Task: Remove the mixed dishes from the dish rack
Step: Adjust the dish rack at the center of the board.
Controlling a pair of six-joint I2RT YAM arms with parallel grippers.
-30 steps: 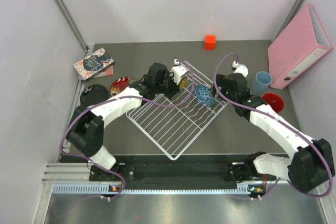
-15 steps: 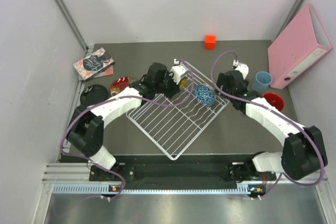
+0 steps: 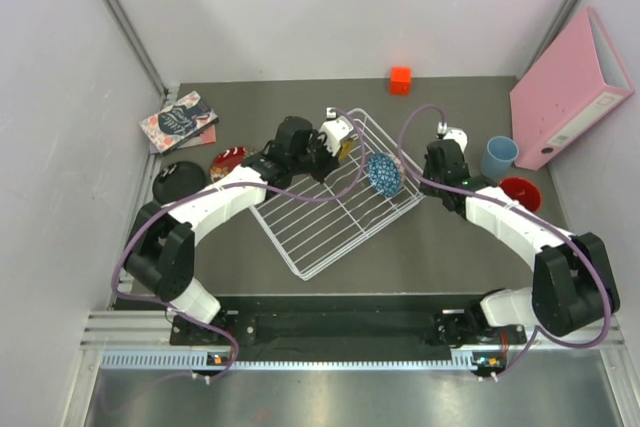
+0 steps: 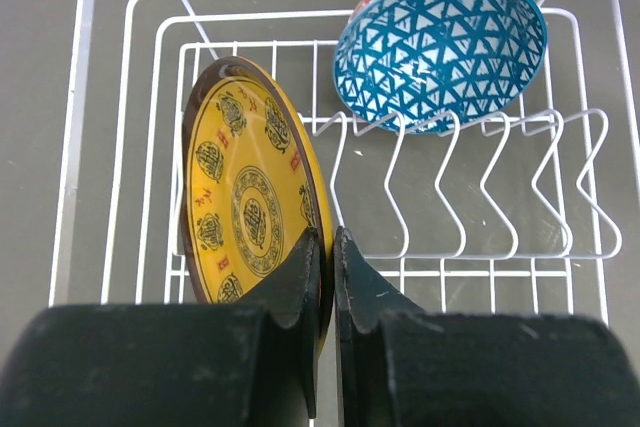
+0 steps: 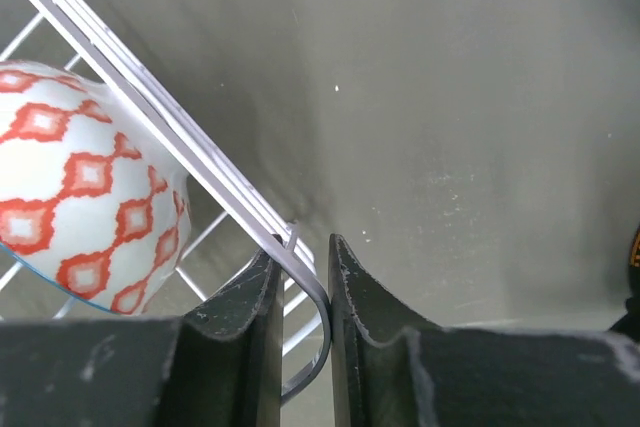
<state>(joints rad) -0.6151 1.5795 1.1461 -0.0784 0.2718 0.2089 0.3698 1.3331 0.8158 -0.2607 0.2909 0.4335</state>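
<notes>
Yellow plate (image 4: 245, 207) stands on its edge in the dish rack (image 3: 325, 222). We see the left gripper (image 4: 325, 242) pinching the plate's lower rim, one finger on each face, with almost no gap between them. Behind the plate, the blue patterned bowl (image 4: 440, 42) leans on the wavy wire dividers of the same rack, its opening turned toward the left wrist camera.

The right gripper (image 5: 300, 247) is at the rack's corner on the right arm's side. Its two fingers are pressed onto the curved corner wire, one on each side. From the right wrist view, the bowl's outside is white with red diamonds, just beyond the rim wire.

The rack lies in the middle of the table (image 3: 450, 247), turned diagonally. Right of it stand the light blue cup (image 3: 498, 157) and the red bowl (image 3: 520, 193). Left of it lie the black plate (image 3: 180, 180) and the reddish plate (image 3: 230, 159). At the far side we see an orange-red cube (image 3: 400, 79), a pink binder (image 3: 570, 87) and a book (image 3: 180, 119).
</notes>
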